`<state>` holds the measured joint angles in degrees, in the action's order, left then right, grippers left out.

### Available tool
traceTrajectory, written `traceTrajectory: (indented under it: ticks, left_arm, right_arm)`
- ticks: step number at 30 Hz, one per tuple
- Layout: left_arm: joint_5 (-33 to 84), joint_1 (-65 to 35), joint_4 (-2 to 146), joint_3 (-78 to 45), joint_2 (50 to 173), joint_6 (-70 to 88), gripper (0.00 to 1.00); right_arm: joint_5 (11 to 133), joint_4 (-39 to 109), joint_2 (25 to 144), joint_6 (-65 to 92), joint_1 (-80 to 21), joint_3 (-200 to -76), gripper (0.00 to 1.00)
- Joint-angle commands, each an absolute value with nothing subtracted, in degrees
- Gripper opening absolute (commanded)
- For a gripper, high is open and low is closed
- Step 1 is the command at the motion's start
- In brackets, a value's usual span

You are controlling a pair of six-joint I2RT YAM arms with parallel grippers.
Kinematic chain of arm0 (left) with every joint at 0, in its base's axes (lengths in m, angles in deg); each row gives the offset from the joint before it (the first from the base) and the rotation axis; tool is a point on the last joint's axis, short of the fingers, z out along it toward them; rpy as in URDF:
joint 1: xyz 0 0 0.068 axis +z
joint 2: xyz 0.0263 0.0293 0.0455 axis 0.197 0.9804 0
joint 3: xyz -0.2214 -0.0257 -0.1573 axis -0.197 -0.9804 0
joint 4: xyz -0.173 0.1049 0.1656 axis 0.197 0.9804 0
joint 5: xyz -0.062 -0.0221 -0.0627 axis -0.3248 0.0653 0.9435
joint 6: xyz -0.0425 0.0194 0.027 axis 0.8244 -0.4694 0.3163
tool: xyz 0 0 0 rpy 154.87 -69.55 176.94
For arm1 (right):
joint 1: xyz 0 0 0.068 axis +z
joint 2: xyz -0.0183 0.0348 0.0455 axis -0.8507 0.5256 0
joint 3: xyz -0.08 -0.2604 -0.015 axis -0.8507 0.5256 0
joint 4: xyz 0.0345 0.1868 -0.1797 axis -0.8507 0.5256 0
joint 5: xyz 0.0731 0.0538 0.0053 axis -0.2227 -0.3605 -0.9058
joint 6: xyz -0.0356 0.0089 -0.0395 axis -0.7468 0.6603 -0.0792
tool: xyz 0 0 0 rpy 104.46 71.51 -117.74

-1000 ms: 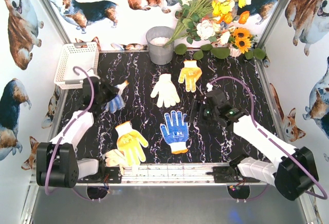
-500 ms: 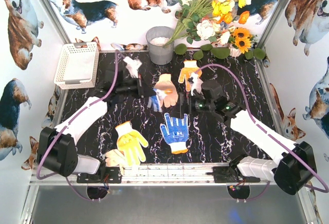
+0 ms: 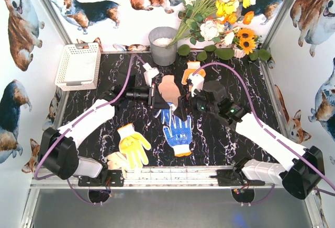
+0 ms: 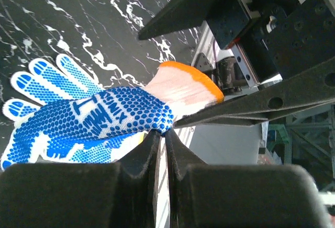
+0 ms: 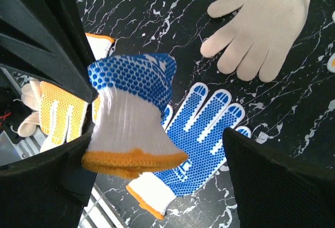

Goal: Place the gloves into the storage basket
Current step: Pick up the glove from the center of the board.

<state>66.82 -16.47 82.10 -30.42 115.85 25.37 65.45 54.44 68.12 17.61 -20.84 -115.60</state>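
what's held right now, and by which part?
The left gripper is shut on the blue dotted glove, pinching the blue fabric beside its orange-edged cuff. The right gripper stands open around that cuff, gripping nothing.

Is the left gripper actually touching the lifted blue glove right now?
Touching. The left wrist view shows the left gripper shut, with an edge of the lifted blue glove pinched between its two fingers and no gap visible.
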Motion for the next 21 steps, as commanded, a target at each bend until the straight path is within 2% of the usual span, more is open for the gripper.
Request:
traceTrajectory:
  ticks: [1,2,4,8,9,13,17,21]
  left_arm:
    - [71.8,-17.7,81.9,-28.4,115.7,24.1,0.0]
    - [72.1,-17.8,81.8,-28.4,115.8,24.0,0.0]
    - [72.5,-17.8,81.9,-28.3,116.0,23.8,0.0]
    - [68.9,-17.8,82.8,-28.5,115.2,22.5,0.0]
    - [66.8,-17.8,83.1,-28.6,114.8,22.3,0.03]
    - [52.2,-17.7,86.2,-29.1,112.8,21.5,0.36]
    - [42.4,-17.7,82.7,-32.3,110.2,24.0,0.5]
    - [39.3,-17.7,77.3,-35.1,108.0,26.9,0.57]
  right_arm:
    - [63.2,50.5,66.5,13.1,-20.4,-117.6,0.93]
    - [61.7,50.6,66.7,13.2,-20.4,-117.8,0.86]
    - [59.4,50.2,67.0,14.0,-20.4,-118.1,0.62]
    - [59.6,50.0,66.3,16.1,-20.4,-117.8,0.06]
    - [60.9,50.4,65.9,17.0,-20.4,-117.8,0.0]
    - [68.2,55.6,65.5,22.9,-20.6,-118.9,0.0]
    - [73.9,68.9,69.8,39.7,-22.1,-122.6,0.0]
    - [68.5,73.9,71.2,52.1,-23.4,-121.6,0.0]
